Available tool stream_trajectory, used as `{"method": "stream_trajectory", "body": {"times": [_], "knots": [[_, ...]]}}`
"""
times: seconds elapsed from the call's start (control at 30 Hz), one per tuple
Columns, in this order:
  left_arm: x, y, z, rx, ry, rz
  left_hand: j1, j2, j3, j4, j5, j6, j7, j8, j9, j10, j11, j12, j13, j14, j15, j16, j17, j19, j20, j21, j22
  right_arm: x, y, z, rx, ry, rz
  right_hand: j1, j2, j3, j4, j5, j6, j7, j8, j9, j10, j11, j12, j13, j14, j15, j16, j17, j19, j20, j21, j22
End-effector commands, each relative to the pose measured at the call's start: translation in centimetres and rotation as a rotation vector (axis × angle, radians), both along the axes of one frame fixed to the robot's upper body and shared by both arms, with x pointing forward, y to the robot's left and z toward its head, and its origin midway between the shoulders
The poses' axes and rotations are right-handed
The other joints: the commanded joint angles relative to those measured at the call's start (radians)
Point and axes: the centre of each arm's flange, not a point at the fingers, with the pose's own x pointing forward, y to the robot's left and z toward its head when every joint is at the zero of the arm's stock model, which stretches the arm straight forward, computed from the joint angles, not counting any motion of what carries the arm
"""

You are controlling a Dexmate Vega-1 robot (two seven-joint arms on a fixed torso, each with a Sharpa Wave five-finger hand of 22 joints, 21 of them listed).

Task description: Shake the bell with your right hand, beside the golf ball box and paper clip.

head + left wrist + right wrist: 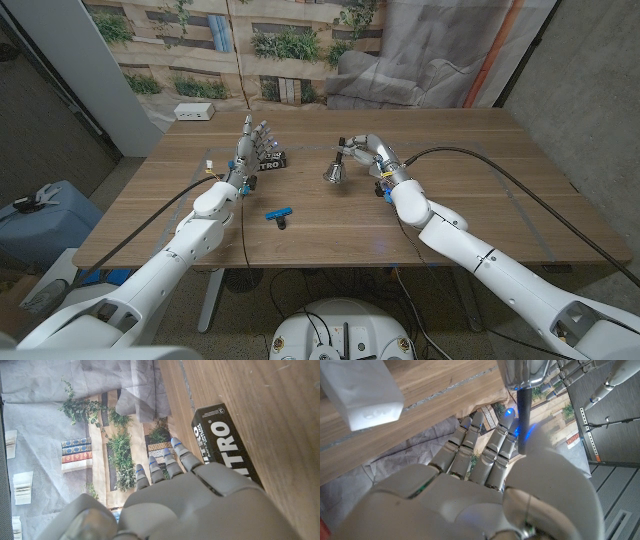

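My right hand [370, 152] grips the dark handle of a small silver bell [335, 171] near the middle of the table, the bell tilted with its mouth toward my left. In the right wrist view the handle [523, 420] runs between thumb and fingers [485, 455] up to the shiny bell body [522, 371]. The black golf ball box [272, 158] lies to the left of the bell. A blue paper clip [279, 213] lies nearer the front edge. My left hand [248, 145] stands beside the box with fingers straight and apart, holding nothing; in its wrist view the hand [200, 505] shows next to the box [225, 442].
A white box [195, 112] sits at the table's back left corner. Cables trail from both arms over the wooden table [480, 190]. A plant-print backdrop hangs behind the table.
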Motion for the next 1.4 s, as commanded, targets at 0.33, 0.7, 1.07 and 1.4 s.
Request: {"method": "stream_trajectory", "body": {"times": [0.33,0.7,1.07,1.4], "knots": [[0.0,0.0,0.0,0.000,0.000,0.000,-0.001,0.012,0.000,0.007,0.007,0.000,-0.006,0.006,0.004,0.003,-0.006,0.006,0.005,0.009,-0.098,0.006,0.005,0.007,0.001,0.007,0.006,-0.8,0.5,1.1,0.040,0.211,0.071,-0.022,-0.003,-0.007,0.007,0.005,0.016,0.010,0.001,0.002,0.021,0.003,-0.004,0.002,0.026,-0.149,-0.001,0.003,0.034,-0.106,0.010,0.005],[0.0,0.0,0.0,0.000,0.000,0.000,-0.001,0.012,0.000,0.007,0.007,0.000,-0.006,0.006,0.004,0.003,-0.006,0.006,0.005,0.009,-0.098,0.006,0.005,0.008,0.001,0.007,0.006,-1.2,0.8,0.9,0.048,0.185,0.083,-0.018,-0.005,-0.007,-0.001,0.006,0.012,0.014,-0.006,0.002,0.019,0.004,-0.010,0.003,0.032,-0.152,-0.003,0.005,0.033,-0.106,0.008,0.005],[0.0,0.0,0.0,0.000,0.000,0.000,-0.001,0.012,0.000,0.007,0.007,0.000,-0.006,0.006,0.004,0.003,-0.004,0.006,0.005,0.009,-0.098,0.006,0.005,0.008,0.001,0.007,0.006,-1.7,1.1,0.5,0.041,0.066,0.059,0.017,-0.018,-0.008,-0.027,0.007,0.006,0.007,-0.014,0.004,0.018,0.002,-0.012,0.009,0.029,-0.153,0.002,0.016,0.029,-0.106,0.005,0.005],[0.0,0.0,0.0,0.000,0.000,0.000,-0.001,0.012,0.000,0.007,0.007,0.000,-0.006,0.006,0.004,0.003,-0.005,0.006,0.005,0.008,-0.098,0.005,0.005,0.008,0.001,0.007,0.006,-1.7,1.5,0.2,0.048,-0.010,0.037,0.053,-0.036,-0.012,-0.041,0.008,0.001,-0.002,-0.020,0.006,0.010,0.002,-0.017,0.013,0.017,-0.155,0.003,0.024,0.023,-0.108,0.001,0.005]]}}
